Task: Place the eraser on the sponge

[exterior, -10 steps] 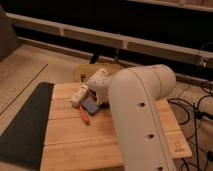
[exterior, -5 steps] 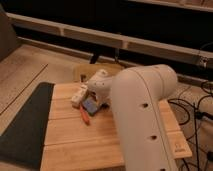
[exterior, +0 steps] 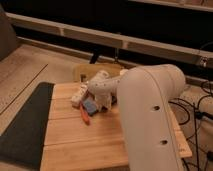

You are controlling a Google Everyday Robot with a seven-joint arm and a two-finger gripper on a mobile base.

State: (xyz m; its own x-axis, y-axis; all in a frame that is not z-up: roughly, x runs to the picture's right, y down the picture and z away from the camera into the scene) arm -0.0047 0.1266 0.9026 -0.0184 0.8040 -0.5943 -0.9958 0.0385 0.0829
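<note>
I see the sponge [exterior: 78, 94], a cream-white block, lying on the wooden bench [exterior: 85, 145] near its far left corner, at about ten o'clock from the eraser [exterior: 90, 105] and just beside it. The blue eraser sits flat on the slats, with an orange pen [exterior: 84, 114] at its seven o'clock, touching or nearly so. My tool [exterior: 98, 103] is down at the eraser's three o'clock edge, fingers not closed all the way; I cannot tell whether it has hold of anything. The bulky white arm [exterior: 145, 115] fills the near right. A dark mat [exterior: 25, 125] covers the bench's nine o'clock side, and cables [exterior: 200, 112] trail at three o'clock.
</note>
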